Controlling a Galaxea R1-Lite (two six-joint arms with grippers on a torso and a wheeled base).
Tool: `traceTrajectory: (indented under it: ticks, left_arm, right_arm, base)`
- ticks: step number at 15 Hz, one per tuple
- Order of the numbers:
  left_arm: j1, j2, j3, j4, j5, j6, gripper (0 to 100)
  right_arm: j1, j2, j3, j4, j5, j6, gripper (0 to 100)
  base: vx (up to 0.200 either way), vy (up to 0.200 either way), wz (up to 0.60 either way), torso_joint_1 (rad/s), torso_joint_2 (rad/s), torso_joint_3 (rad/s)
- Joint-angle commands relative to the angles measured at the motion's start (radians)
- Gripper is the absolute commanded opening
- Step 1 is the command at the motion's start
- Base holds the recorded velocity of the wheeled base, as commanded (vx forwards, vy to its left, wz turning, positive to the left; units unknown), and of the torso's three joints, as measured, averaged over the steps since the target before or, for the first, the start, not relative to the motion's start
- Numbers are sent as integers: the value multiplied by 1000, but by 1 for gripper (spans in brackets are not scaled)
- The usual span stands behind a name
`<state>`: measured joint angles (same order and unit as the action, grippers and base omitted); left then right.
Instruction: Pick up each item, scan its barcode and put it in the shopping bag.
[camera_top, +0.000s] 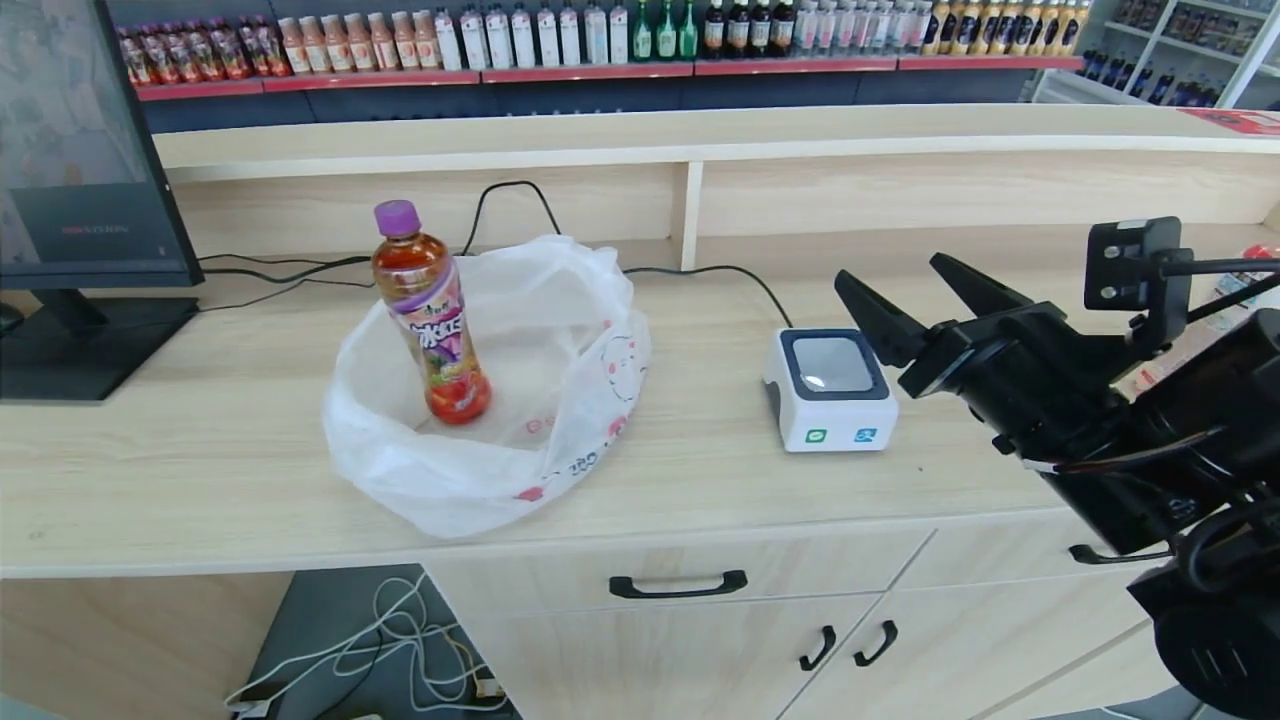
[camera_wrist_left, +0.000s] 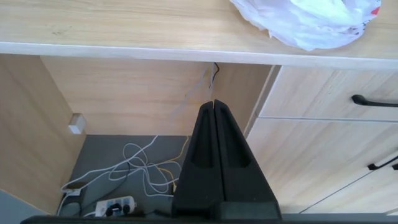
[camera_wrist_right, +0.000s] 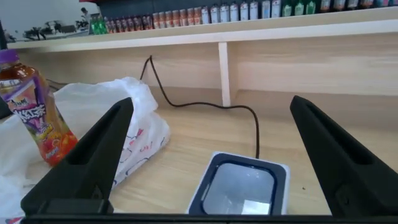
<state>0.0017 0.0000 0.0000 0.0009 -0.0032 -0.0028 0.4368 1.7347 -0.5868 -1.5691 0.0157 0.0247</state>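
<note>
- Head view: counter (camera_top: 200, 470), light wood, with drawers and cupboard doors below its front edge.
- Head view: shopping bag (camera_top: 570, 400), white plastic with red print, lying open on the counter left of centre.
- Head view: bottle (camera_top: 430, 315), reddish drink with a purple cap, standing inside the open mouth of the shopping bag, its base on the bag's plastic.
- Head view: scanner (camera_top: 828, 390), a small white box with a dark window on top, on the counter well right of the shopping bag, with a black cable (camera_top: 720, 270) running back from it.
- Head view: right gripper (camera_top: 892, 272), empty, held above the counter just right of the scanner, its two black fingers spread apart.
- Head view: monitor (camera_top: 80, 180), on a black stand at the counter's far left.
- Left wrist view: left gripper (camera_wrist_left: 213, 106), empty, fingers pressed together, held below the counter's front edge before an open bay.
- Left wrist view: white cords (camera_wrist_left: 134, 174) and a power strip (camera_wrist_left: 115, 205) on the floor of that bay, with the shopping bag (camera_wrist_left: 311, 25) lying close to the counter edge above.
- Right wrist view: right gripper (camera_wrist_right: 211, 102), fingers wide apart, with the scanner (camera_wrist_right: 239, 190) between and beneath them.
- Right wrist view: bottle (camera_wrist_right: 34, 118), upright in the shopping bag (camera_wrist_right: 124, 118), apart from both fingers.
</note>
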Motion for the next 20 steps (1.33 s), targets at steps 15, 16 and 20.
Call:
traceTrajectory:
  ticks: [15, 16, 20]
  left_arm:
    - [0, 0, 0, 1, 0, 0, 0]
    - [0, 0, 0, 1, 0, 0, 0]
    - [0, 0, 0, 1, 0, 0, 0]
  right_arm:
    - [16, -187, 251, -2, 0, -28, 100]
    - [10, -185, 266, -2, 0, -29, 100]
    - [-10, -185, 300, -2, 0, -29, 100]
  base:
    - [0, -200, 0, 1, 2, 3]
    - [0, -200, 0, 7, 2, 7]
    - [0, -200, 0, 4, 1, 2]
